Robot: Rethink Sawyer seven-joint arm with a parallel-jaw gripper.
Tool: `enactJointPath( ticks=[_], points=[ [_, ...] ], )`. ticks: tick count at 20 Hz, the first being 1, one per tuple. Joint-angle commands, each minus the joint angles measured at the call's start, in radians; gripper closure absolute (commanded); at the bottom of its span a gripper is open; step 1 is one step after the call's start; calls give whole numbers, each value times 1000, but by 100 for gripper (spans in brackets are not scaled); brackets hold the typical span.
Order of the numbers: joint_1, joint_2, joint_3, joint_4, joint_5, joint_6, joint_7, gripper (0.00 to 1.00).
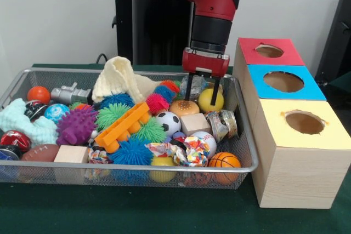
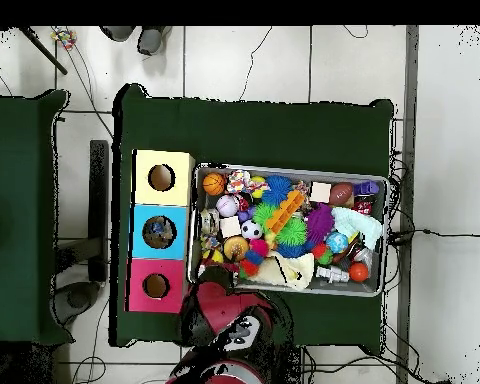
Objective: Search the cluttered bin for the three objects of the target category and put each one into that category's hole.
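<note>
A wire bin (image 1: 137, 167) is packed with toys: a soccer ball (image 1: 168, 121), a baseball (image 1: 207, 141), a basketball (image 1: 224, 161), a yellow ball (image 1: 210, 100), spiky purple (image 1: 77, 126), blue (image 1: 131, 152) and green (image 1: 109, 114) toys, and wooden blocks (image 1: 194, 123). To its right stands a row of boxes with round holes: red (image 1: 269, 51), blue (image 1: 283, 81), yellow (image 1: 304, 123). My gripper (image 1: 199, 95) hangs open over the bin's back right corner, fingertips down beside the yellow ball and a bun-shaped toy (image 1: 184, 108), holding nothing. In the overhead view the arm (image 2: 224, 312) hides the gripper.
A cream knitted cloth (image 1: 118, 78), an orange plastic rail piece (image 1: 123, 127), a football (image 1: 39, 152) and a crumpled colourful wrapper (image 1: 189, 150) also lie in the bin (image 2: 289, 168). Something dark shows inside the blue box's hole (image 2: 159, 231). Green cloth covers the table (image 1: 164, 212).
</note>
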Motion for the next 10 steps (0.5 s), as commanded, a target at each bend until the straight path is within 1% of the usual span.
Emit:
enactJointPath(
  ticks=[1, 7, 10],
  points=[
    [-81, 95, -16, 162, -43, -30, 146, 0],
    [-93, 118, -15, 212, -51, -110, 139, 0],
    [-81, 135, -14, 234, -33, -144, 142, 0]
  ],
)
